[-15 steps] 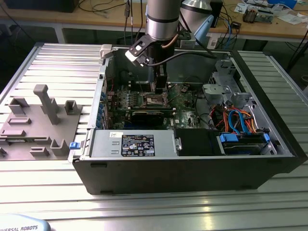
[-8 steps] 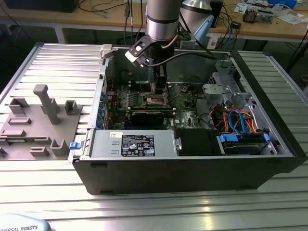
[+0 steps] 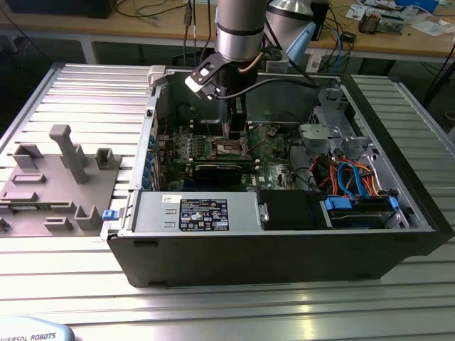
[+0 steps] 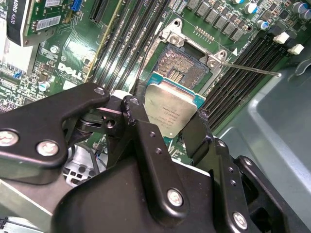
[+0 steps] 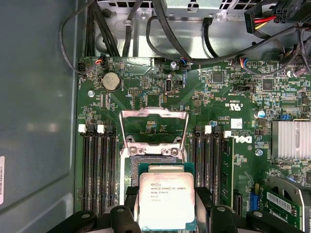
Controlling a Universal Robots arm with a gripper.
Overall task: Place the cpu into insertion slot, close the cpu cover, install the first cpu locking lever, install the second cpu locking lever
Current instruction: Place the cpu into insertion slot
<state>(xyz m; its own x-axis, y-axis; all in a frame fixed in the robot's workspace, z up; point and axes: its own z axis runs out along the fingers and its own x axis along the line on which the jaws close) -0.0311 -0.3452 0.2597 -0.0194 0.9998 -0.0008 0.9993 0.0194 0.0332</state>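
My gripper (image 3: 237,129) hangs inside the open computer case, low over the green circuit board. It is shut on the cpu (image 5: 166,196), a flat square chip with a silvery top, gripped by two opposite edges. In the second wrist view the cpu (image 4: 172,109) sits between black fingers (image 4: 141,121), just off the insertion slot (image 4: 183,73), whose contact field lies bare. In the first wrist view the cpu overlaps the near part of the insertion slot (image 5: 154,152). The cpu cover (image 5: 154,114) stands swung open on the slot's far side. A thin locking lever (image 4: 252,71) sticks out beside the slot.
Long black memory slots (image 5: 99,170) flank the socket on both sides. A black card (image 3: 220,170), power supply (image 3: 202,213) and drive bay with blue cables (image 3: 355,192) fill the case. A grey fixture plate (image 3: 50,185) lies at the exterior view's left.
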